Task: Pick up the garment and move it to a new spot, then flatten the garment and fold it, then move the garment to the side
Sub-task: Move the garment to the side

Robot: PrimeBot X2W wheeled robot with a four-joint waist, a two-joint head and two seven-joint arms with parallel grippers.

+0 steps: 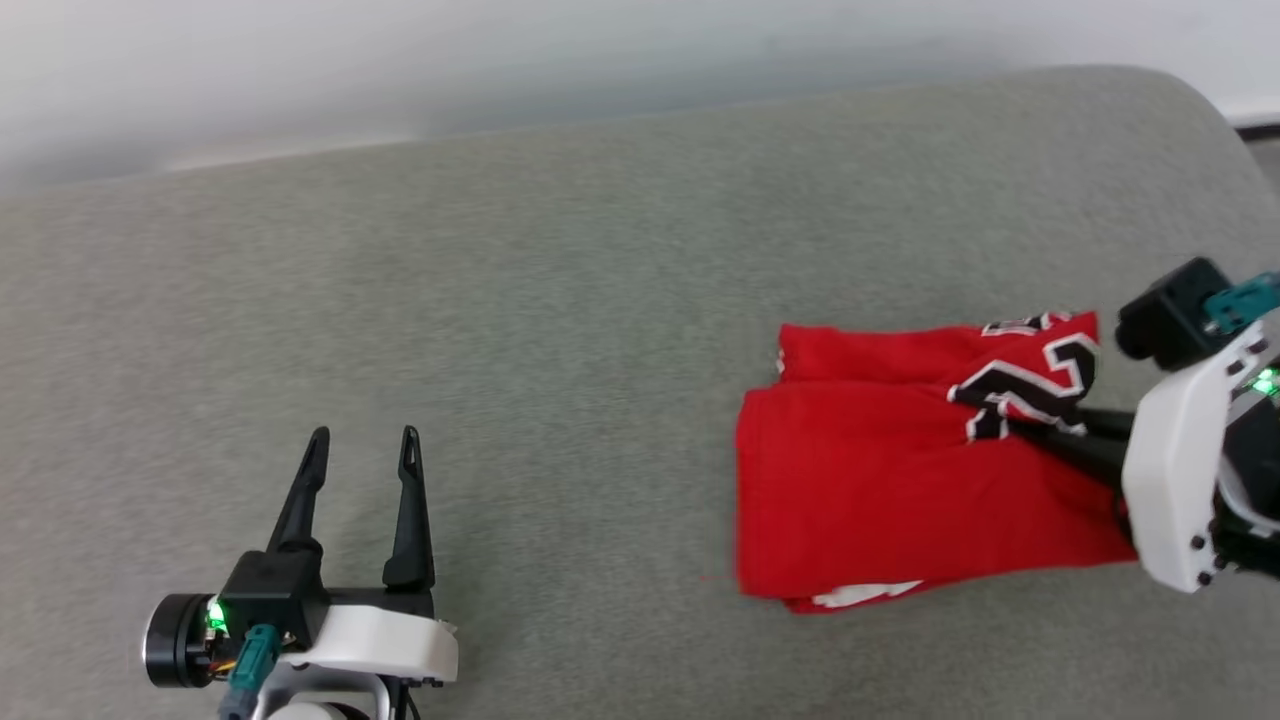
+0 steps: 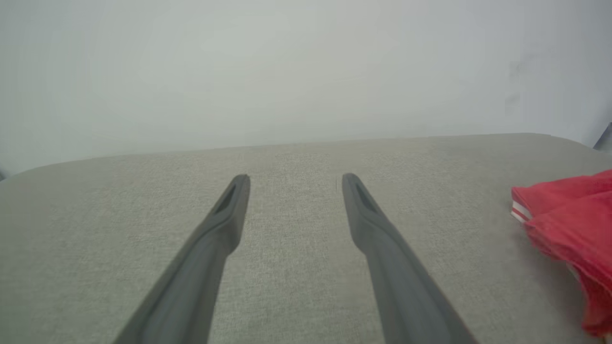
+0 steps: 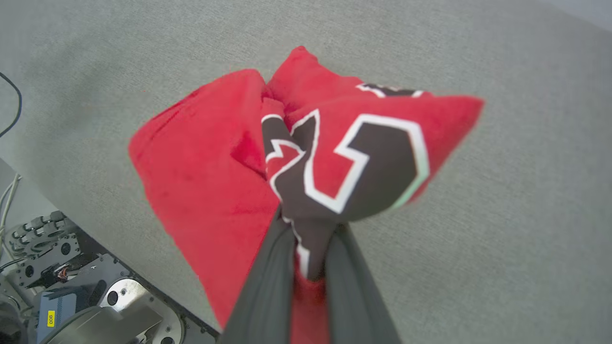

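Observation:
The garment (image 1: pixel 880 480), a folded red jersey with black white-edged lettering, lies on the grey cushioned surface (image 1: pixel 560 330) at the right. My right gripper (image 1: pixel 1015 428) reaches in from the right edge and is shut on the garment near its lettering. In the right wrist view the two dark fingers (image 3: pixel 272 277) pinch a bunch of the fabric (image 3: pixel 210 162), which is pulled up into a peak. My left gripper (image 1: pixel 365 440) is held above the surface at the lower left, open and empty, well apart from the garment. A red corner of the garment (image 2: pixel 569 220) with striped trim shows at the left wrist view's right edge.
The grey surface's far edge meets a pale wall (image 1: pixel 500 60). Its rounded right corner (image 1: pixel 1190 100) lies beyond the garment. The robot's base hardware (image 3: pixel 71 296) sits below the near edge in the right wrist view.

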